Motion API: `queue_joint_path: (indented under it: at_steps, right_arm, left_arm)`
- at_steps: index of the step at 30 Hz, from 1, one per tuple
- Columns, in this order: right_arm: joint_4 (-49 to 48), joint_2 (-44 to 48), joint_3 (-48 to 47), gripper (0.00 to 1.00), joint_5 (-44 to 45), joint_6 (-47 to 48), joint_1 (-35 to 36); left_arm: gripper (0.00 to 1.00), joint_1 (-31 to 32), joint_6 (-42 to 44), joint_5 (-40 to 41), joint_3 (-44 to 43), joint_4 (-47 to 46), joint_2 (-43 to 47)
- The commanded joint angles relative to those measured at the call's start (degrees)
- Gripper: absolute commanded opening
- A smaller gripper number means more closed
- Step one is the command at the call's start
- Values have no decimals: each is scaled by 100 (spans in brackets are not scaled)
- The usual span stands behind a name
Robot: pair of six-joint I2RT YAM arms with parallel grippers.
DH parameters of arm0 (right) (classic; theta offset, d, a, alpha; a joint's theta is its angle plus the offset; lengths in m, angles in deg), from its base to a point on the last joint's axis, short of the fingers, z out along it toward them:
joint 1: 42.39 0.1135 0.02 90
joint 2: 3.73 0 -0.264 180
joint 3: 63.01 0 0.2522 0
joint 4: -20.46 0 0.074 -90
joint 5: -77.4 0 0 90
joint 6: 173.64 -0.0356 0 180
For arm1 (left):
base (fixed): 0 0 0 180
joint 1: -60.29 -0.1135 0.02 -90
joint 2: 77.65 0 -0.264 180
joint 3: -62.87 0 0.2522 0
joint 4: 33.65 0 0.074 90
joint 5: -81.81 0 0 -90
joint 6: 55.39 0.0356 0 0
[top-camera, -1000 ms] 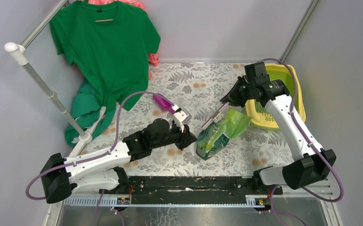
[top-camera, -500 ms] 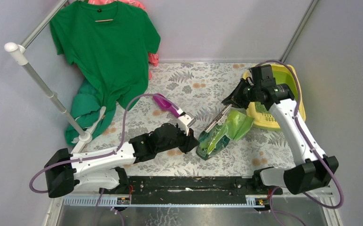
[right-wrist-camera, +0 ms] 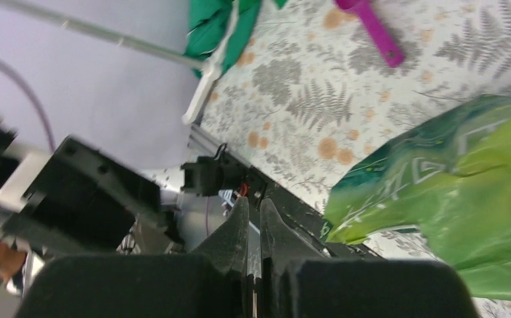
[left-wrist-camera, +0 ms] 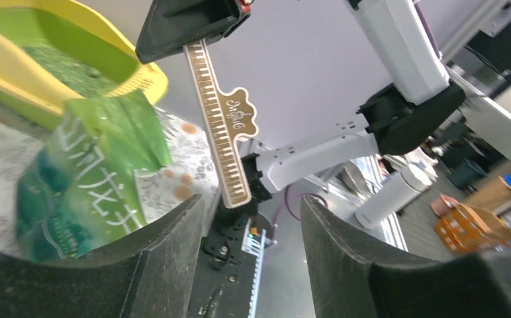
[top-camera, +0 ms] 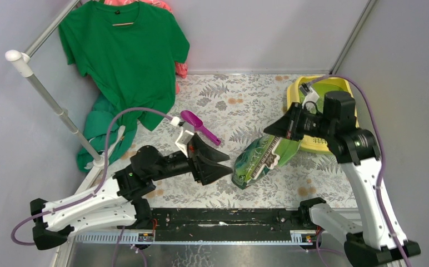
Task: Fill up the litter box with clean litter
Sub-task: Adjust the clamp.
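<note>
The green bag [top-camera: 251, 164] has been released by the left gripper [top-camera: 226, 166], jaws now apart, while a ruler-marked strip [top-camera: 269, 156] is clamped by the right gripper [top-camera: 279, 130]; the litter box [top-camera: 294, 89] is judged filled.

You see the whole table [top-camera: 229, 100] from high behind; both wrist cameras sit close, facing each other across the green bag [left-wrist-camera: 87, 179].
</note>
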Motion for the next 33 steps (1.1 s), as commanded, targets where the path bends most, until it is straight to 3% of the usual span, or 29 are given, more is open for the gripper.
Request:
queue_joint_path:
  at_steps: [1, 8, 25, 26, 30, 33]
  right_arm:
    - [-687, 495, 377, 0, -1421, 114, 21]
    - [-1118, 687, 651, 0, -1899, -199, 232]
    - [-1464, 627, 1088, 0, -1674, -196, 614]
    - [-1502, 629, 1132, 0, -1650, -214, 651]
    - [-1642, 632, 1217, 0, -1658, -297, 678]
    - [-1712, 632, 1243, 0, -1676, -331, 687]
  left_arm:
    - [63, 6, -417, -984, 1, -653, -526]
    - [63, 6, -662, -1303, -32, -1578, -1323]
    - [61, -117, -1531, -2049, -444, -3520, -2810]
    - [59, -139, -1617, -2090, -436, -3664, -2931]
    - [28, -215, -1908, -2313, -429, -4119, -3223]
    - [18, -299, -2166, -2456, -363, -4497, -3380]
